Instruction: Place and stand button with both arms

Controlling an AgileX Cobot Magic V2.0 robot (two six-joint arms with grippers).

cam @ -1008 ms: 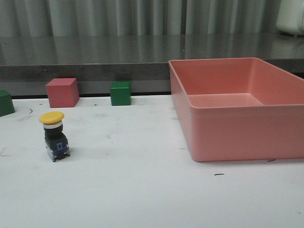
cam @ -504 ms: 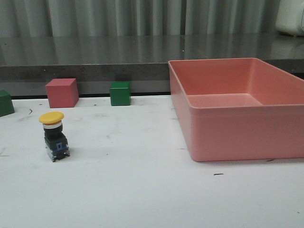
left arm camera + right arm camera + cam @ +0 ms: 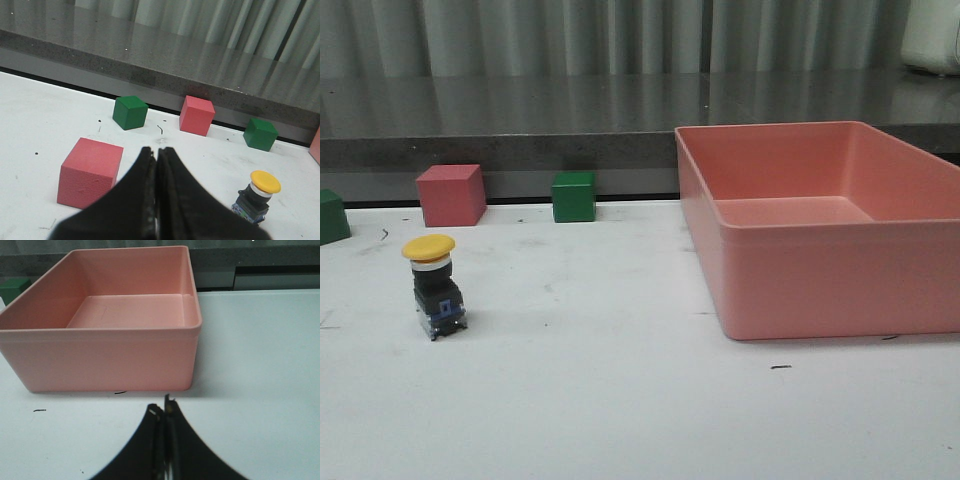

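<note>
The button (image 3: 433, 285), with a yellow cap, white collar, black body and bluish base, stands upright on the white table at the left. It also shows in the left wrist view (image 3: 257, 197). My left gripper (image 3: 157, 152) is shut and empty, apart from the button, with a pink cube (image 3: 90, 171) beside it. My right gripper (image 3: 162, 410) is shut and empty, over the bare table in front of the pink bin (image 3: 100, 357). Neither arm shows in the front view.
A large pink bin (image 3: 830, 290) stands at the right. A pink cube (image 3: 451, 195) and a green cube (image 3: 574, 196) sit by the back ledge, and another green cube (image 3: 332, 216) at the left edge. A dark raised counter (image 3: 520, 120) runs along the back.
</note>
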